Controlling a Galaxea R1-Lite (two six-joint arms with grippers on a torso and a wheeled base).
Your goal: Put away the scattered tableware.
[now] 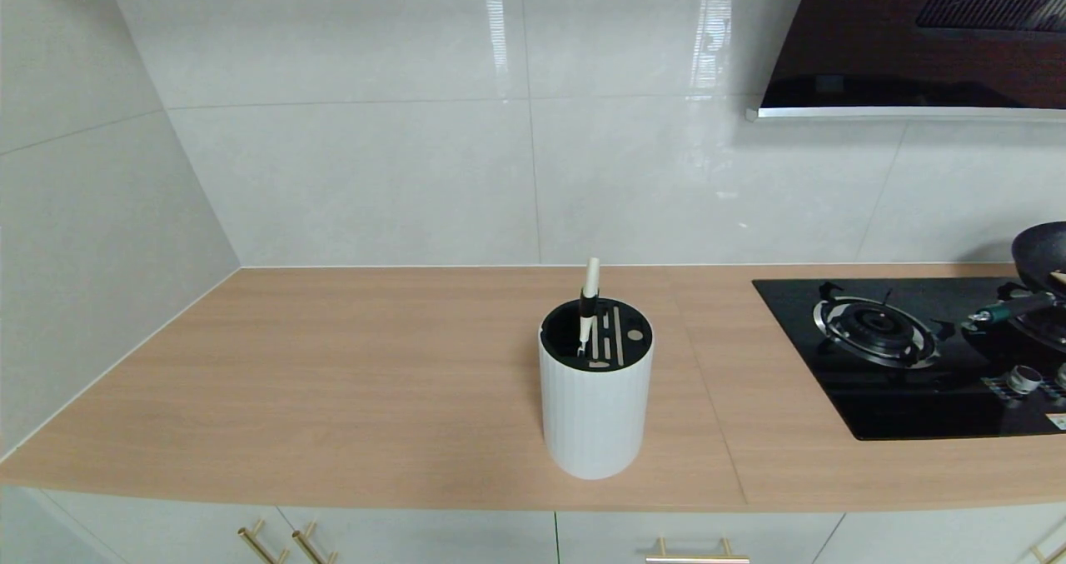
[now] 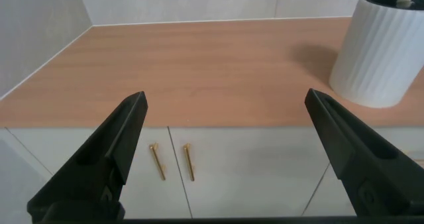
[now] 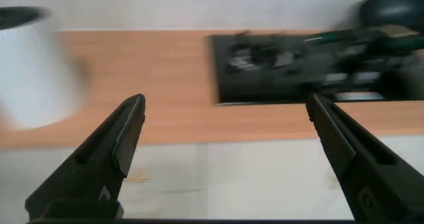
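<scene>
Apparently near done: utensil (image 1: 588, 306) stands upright in the white holder (image 1: 595, 397) on the counter (image 1: 333, 364). Left gripper (image 2: 225, 98) and right gripper (image 3: 225, 101) both wide, holding nothing, before the counter's front edge. Any withdrawal should stay clear of the holder.

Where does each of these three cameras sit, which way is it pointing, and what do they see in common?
Head view: on the robot's head, looking forward and down at the wooden counter, white holder and stove.
Left wrist view: on the left wrist, looking past the open left gripper at the counter edge, cabinet doors and holder.
Right wrist view: on the right wrist, looking past the open right gripper at the stove and holder.
Shared: all see the holder.
</scene>
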